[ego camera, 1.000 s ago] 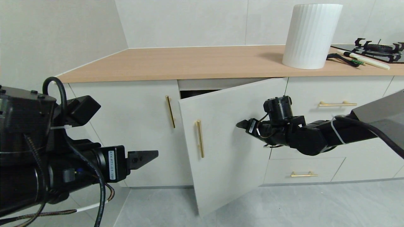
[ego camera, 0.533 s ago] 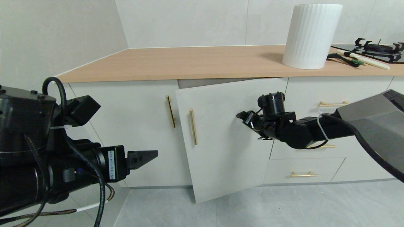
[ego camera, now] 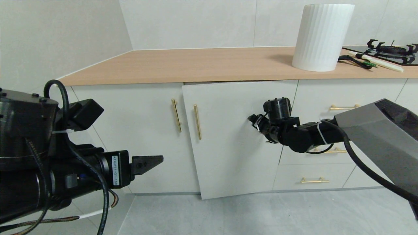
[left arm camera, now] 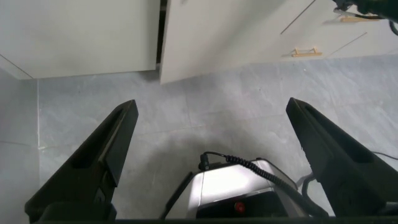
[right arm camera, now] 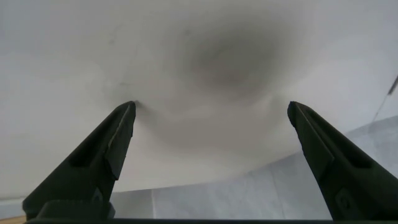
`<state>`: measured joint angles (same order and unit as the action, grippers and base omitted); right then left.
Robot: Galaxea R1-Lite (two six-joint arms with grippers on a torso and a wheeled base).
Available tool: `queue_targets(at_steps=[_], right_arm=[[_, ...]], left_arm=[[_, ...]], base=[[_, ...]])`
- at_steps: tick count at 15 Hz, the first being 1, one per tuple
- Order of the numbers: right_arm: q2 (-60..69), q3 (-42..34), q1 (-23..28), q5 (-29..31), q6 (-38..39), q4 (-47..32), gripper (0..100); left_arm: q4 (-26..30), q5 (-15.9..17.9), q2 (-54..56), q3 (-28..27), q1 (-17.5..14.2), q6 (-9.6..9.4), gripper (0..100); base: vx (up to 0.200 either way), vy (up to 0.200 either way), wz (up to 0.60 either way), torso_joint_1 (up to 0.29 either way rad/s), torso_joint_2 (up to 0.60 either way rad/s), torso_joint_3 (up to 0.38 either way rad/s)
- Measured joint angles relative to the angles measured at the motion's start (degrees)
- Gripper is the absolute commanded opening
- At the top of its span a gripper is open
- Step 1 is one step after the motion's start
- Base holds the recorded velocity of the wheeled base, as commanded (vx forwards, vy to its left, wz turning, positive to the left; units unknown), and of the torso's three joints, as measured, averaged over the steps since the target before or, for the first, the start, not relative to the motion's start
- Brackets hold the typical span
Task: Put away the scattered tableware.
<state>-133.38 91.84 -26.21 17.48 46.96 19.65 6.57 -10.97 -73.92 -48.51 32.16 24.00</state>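
Kitchen run of white cabinets under a wood counter (ego camera: 196, 65). Cabinet door (ego camera: 235, 147) is almost closed; its left handle edge looks slightly proud, hinge on the right. Right gripper (ego camera: 253, 119) is spread wide and empty, tips at the door face, right of the brass handle (ego camera: 197, 121). Door lies straight ahead of it, so probably a last push toward the far side. Left gripper (ego camera: 147, 163) is also spread and empty, near left, well apart from the door. Loose utensils (ego camera: 362, 61) lie far right on the counter beside the white ribbed container (ego camera: 321, 37), long axes roughly left-right. Right arm is nearer.
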Motion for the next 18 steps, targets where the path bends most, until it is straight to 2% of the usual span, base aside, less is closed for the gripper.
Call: queue_targets(at_steps=[6,18], right_arm=[[-3.0,3.1,0.8,2.5,0.0,-0.3,100],[-3.0,2.6,1.5,2.5,0.0,-0.2,100]], left_arm=[[0.0,0.0,0.0,-0.1,0.0,0.05,100],[0.0,0.0,0.0,0.0,0.0,0.05,100]], base=[[0.0,0.0,0.0,0.0,0.0,0.0],[0.0,0.0,0.0,0.0,0.0,0.0]])
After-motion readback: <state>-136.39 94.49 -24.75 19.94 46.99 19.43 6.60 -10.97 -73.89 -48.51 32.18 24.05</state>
